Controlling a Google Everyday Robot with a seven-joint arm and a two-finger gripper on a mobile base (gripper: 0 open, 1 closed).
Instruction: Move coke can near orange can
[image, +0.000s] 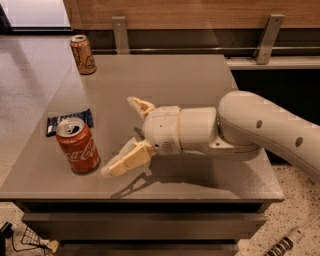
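Note:
The coke can (76, 146), red with white script and a silver top, stands upright near the table's front left. The orange can (83, 54), brownish-orange with a dark emblem, stands upright at the far left corner. My gripper (121, 136) reaches in from the right just above the table, open and empty, its fingers spread. The near fingertip (111, 170) lies just right of the coke can's base, close to it; whether it touches I cannot tell. The far fingertip (134, 102) is well behind the coke can.
A dark blue snack packet (67, 120) lies flat just behind the coke can. The grey table (190, 75) ends in a front edge close to the coke can. A wooden wall with metal brackets (120, 32) runs along the back.

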